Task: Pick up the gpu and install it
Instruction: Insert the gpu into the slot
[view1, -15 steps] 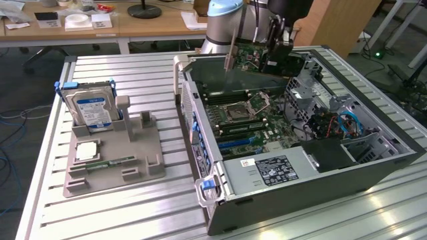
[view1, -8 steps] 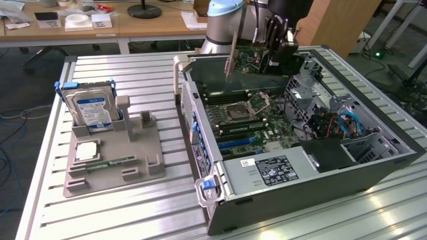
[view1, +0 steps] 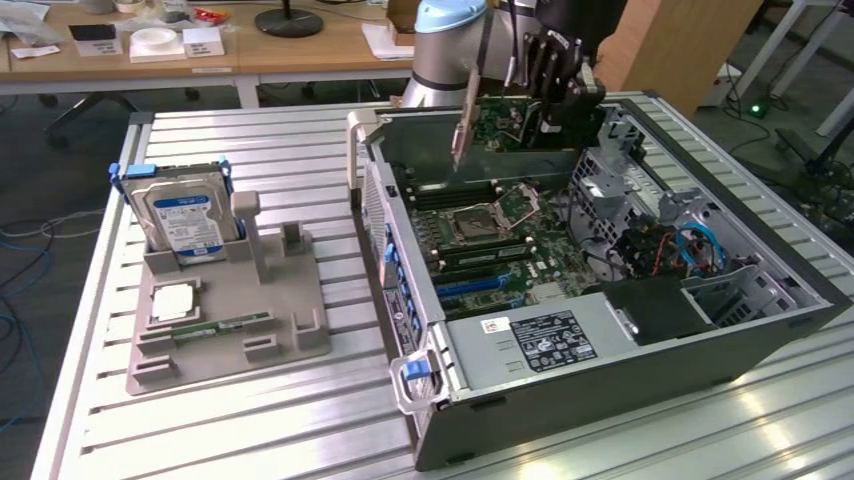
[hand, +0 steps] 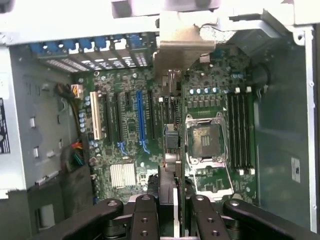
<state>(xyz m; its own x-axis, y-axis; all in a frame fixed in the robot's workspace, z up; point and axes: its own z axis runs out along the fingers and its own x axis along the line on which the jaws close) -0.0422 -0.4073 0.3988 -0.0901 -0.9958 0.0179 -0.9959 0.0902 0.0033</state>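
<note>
I hold the gpu (view1: 505, 125), a green card with a silver bracket (view1: 463, 110) at one end, on edge above the far end of the open computer case (view1: 601, 400). My gripper (view1: 550, 105) is shut on the card's upper edge. In the wrist view the gpu (hand: 171, 145) appears edge-on between my fingers (hand: 145, 210), its bracket (hand: 182, 50) toward the case's rear wall. Below it lies the motherboard (hand: 125, 125) with a blue slot (hand: 140, 117) and black slots beside it. The card hangs over the board, apart from the slots.
On the slatted table, a grey holder (view1: 227, 345) at the exterior view's left carries a hard drive (view1: 183, 218) and a memory stick (view1: 220, 325). Inside the case are a power supply (view1: 547, 340), the CPU socket (hand: 205, 140) and a drive cage (view1: 621, 170).
</note>
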